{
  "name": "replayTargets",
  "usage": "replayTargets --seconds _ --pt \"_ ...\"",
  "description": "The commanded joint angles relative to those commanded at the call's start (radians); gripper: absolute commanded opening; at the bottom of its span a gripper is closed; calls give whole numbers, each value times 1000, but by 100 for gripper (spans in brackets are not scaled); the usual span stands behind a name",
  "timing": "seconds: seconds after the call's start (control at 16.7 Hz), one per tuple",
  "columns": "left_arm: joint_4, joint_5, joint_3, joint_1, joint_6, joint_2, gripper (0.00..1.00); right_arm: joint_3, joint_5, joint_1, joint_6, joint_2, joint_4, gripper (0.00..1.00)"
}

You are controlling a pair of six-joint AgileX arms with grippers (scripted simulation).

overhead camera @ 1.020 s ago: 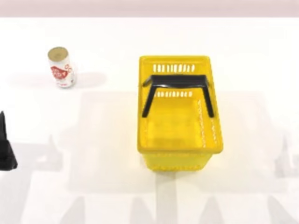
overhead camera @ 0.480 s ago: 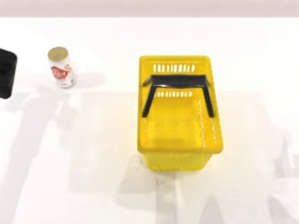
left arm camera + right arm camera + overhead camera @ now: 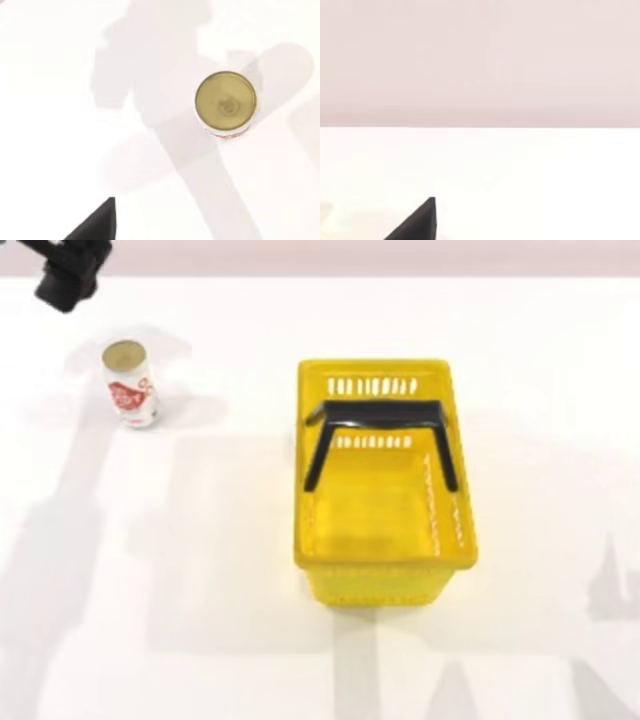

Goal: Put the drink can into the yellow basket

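The drink can (image 3: 131, 384) stands upright on the white worktop (image 3: 200, 640) at the far left, well apart from the yellow basket (image 3: 384, 575), which sits near the middle with its black handle (image 3: 380, 415) folded across the top and nothing inside. The left gripper (image 3: 68, 275) hangs above the far-left corner, near the can but not touching it; its wrist view looks down on the can's gold top (image 3: 226, 101), and only one dark fingertip shows, so how wide its jaws stand cannot be told, though they hold nothing. The right arm is out of the top view, its wrist camera facing bare worktop. By this evidence the task is barely begun: grasp, carry and drop are all left.
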Motion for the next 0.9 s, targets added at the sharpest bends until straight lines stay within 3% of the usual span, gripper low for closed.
replayTargets --seconds 0.48,0.9 --pt "-381 2 685 -7 163 661 100 0 0 0 0 0 0 100" --pt "-486 -2 869 -5 204 844 100 0 0 0 0 0 0 100"
